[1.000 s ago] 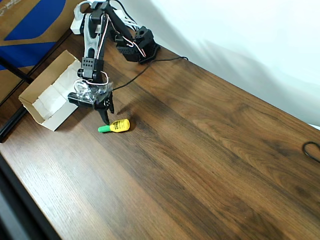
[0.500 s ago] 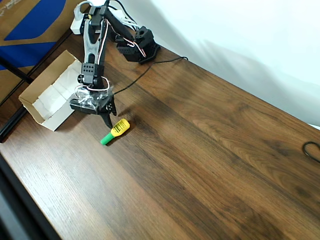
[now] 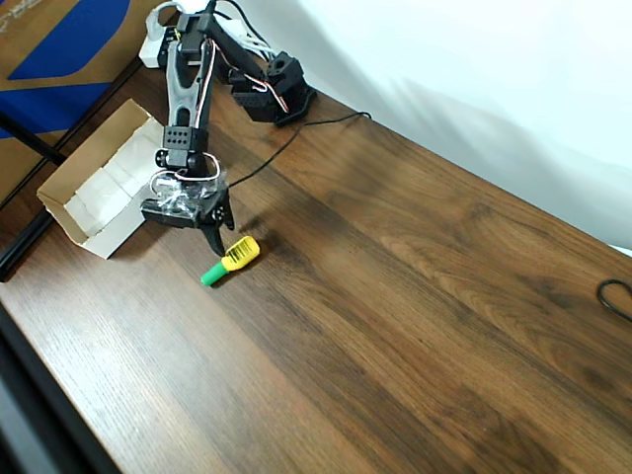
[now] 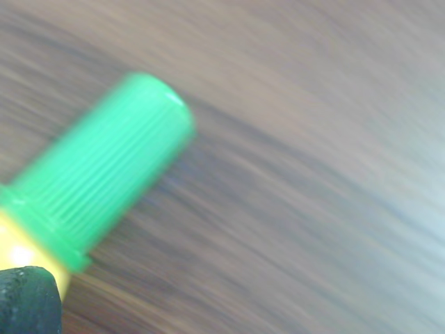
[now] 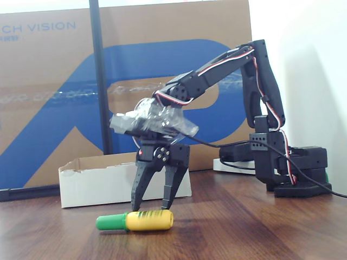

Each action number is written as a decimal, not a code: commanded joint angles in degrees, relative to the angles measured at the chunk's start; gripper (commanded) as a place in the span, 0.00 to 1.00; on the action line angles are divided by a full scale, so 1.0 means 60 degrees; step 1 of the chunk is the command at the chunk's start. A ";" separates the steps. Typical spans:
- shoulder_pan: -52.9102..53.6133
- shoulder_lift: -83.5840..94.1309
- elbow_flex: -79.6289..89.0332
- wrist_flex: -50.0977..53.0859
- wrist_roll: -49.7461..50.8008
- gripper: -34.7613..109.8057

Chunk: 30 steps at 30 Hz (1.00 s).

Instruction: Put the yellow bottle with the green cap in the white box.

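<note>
Yellow bottle (image 5: 146, 220) lies on its side on the wooden bench (image 3: 415, 316), green cap (image 5: 110, 222) pointing left in the fixed view, and the gripper (image 5: 150, 207) is right down over it with the fingers (image 5: 136, 197) spread in a narrow V, tips at bench level just behind the yellow body. They have hold of nothing yet, by the look of it. From overhead the bottle (image 3: 229, 261) sits near the white box (image 3: 94, 193), which lies open off to the left and a little up. Up close in the wrist view the ribbed cap (image 4: 104, 174) looms large and blurred, one dark fingertip at the bottom-left corner against the yellow. So this is the grasp step, pickup not yet made. Next call, I'd judge: settle the fingers astride the body, close firmly, lift clear, then swing left to the box. Round bottle, so it could roll away from a sloppy pinch.
</note>
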 commanded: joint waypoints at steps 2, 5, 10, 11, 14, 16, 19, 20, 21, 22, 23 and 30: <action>-0.0337 0.0571 -0.0732 0.0278 0.0073 0.42; -0.0557 0.0527 -0.1040 0.0571 0.0381 0.42; -0.0835 0.0557 -0.1172 0.0718 0.0498 0.42; -0.0894 0.0586 -0.1172 0.0747 0.0439 0.42; -0.1055 0.0718 -0.1055 0.0879 -0.0029 0.43; -0.1157 0.0747 -0.1025 0.0967 -0.0278 0.43; -0.1274 0.0762 -0.1025 0.1084 -0.0615 0.44; -0.1289 0.0762 -0.1025 0.1084 -0.0718 0.45; -0.1304 0.0762 -0.1025 0.1172 -0.0806 0.46; -0.1318 0.0732 -0.1069 0.1260 -0.0923 0.47; -0.1333 0.0718 -0.1113 0.1289 -0.1040 0.47; -0.1479 0.0630 -0.1245 0.1626 -0.1875 0.47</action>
